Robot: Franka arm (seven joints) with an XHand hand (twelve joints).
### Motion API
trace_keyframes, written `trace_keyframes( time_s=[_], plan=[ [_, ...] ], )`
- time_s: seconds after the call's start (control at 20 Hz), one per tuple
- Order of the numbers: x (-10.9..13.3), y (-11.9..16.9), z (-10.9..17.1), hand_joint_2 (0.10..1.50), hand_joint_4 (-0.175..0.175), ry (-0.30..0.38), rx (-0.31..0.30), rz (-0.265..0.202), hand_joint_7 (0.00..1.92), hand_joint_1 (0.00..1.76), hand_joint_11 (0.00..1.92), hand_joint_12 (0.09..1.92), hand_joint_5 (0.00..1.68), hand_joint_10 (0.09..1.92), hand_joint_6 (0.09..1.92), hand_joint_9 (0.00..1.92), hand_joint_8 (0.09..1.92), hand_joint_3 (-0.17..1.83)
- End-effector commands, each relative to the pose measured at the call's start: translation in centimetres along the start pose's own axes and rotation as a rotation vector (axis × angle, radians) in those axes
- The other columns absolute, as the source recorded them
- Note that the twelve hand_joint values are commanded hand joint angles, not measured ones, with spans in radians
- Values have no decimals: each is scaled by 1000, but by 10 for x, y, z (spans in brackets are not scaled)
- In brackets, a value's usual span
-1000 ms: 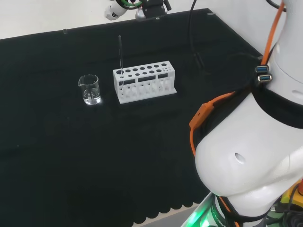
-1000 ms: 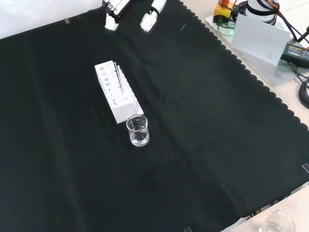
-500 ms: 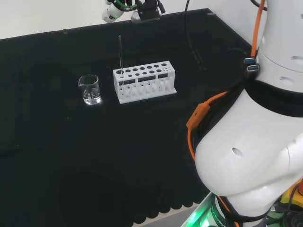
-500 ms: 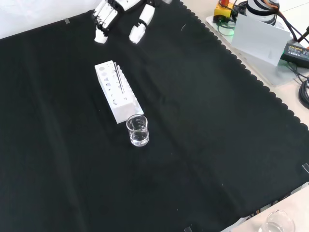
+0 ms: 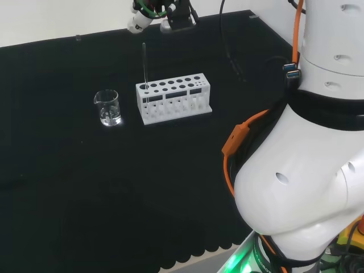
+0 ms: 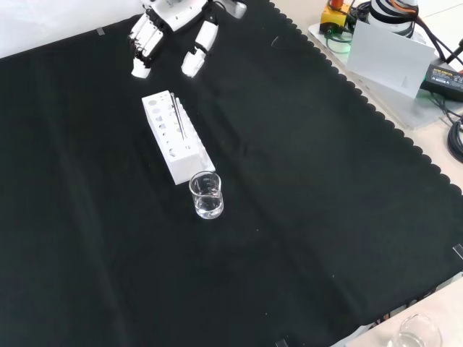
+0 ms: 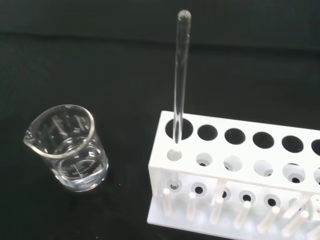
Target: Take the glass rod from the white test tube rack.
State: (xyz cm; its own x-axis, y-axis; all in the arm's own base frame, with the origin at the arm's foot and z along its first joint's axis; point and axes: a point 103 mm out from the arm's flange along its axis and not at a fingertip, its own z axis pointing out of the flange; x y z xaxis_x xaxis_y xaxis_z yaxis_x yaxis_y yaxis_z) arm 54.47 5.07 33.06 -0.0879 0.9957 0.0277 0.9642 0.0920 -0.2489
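- Landmark: white test tube rack (image 6: 176, 136), standing on the black cloth (image 6: 304, 217). All positions below are taken from it, front view, nearest first.
- Nearest the camera: small clear beaker (image 6: 207, 195), upright, just beside the rack's near end. A little clear liquid seems to sit at its bottom; spout visible in the wrist view (image 7: 66, 148).
- Rack: long axis runs from the beaker end away toward the top of the front view. Rows of round holes on top, pegs along its base (image 7: 235, 165).
- Glass rod (image 7: 179, 80): stands upright in the end hole at the beaker end of the rack, rounded tip up, rising well above the rack top. In the head view the rod (image 5: 144, 67) is at the rack's (image 5: 173, 98) left end, beaker (image 5: 107, 107) further left.
- Farthest: the hand (image 6: 168, 32), beyond the rack's far end, raised clear of it. Fingers straight and spread apart from the thumb, tips pointing down toward the rack, holding nothing. No contact with rod or rack.
- In the head view, the hand (image 5: 162, 14) appears above the rod's tip, with a gap between them.
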Motion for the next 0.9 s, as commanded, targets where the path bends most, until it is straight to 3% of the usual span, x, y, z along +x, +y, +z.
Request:
trace_keyframes(
  time_s=[0.05, 0.9],
  plan=[
    [-6, 3, 14, 1148, -112, -5, 11, 18, 321, 628, 251, 1377, 409, 723, 87, 345, 754, -175],
    [-10, 25, 53, 1170, -116, 15, 42, 17, 375, 621, 253, 1377, 446, 733, 101, 410, 758, -175]
  ],
)
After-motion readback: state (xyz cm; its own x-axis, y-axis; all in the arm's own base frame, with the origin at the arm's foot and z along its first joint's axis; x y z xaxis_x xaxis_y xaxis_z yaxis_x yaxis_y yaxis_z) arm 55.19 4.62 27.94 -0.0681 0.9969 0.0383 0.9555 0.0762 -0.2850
